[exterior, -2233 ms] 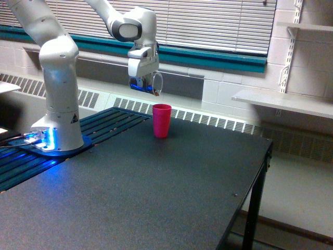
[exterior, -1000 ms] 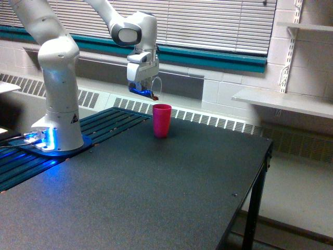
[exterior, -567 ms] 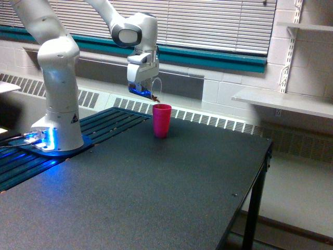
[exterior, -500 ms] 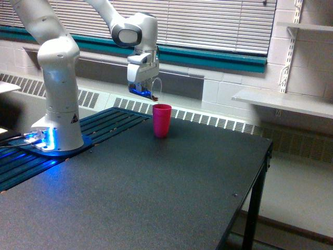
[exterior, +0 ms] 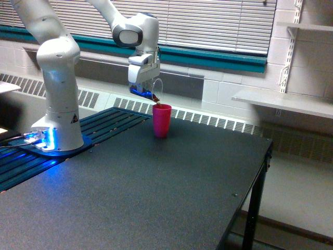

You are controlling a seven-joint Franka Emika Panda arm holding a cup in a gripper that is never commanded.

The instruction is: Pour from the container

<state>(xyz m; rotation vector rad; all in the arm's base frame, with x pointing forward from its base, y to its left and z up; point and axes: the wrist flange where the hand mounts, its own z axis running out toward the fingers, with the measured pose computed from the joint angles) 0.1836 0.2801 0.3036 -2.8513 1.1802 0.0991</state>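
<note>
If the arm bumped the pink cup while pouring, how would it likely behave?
The pink cup is tall and narrow on a small base, so a knock near its rim would probably tip it. It looks like thin plastic, likely light and easy to slide on the table. The tilted clear cup in the gripper hangs just above its rim, so contact seems plausible.

The arm [exterior: 57, 62] is cut off by the top edge at 11 o'clock. The gripper [exterior: 147, 91] fingers are too small to resolve, but they are holding the clear container [exterior: 155, 89]. The pink cup [exterior: 162, 120] interior is hidden by its wall. The table [exterior: 156, 192] runs past the bottom edge
</note>
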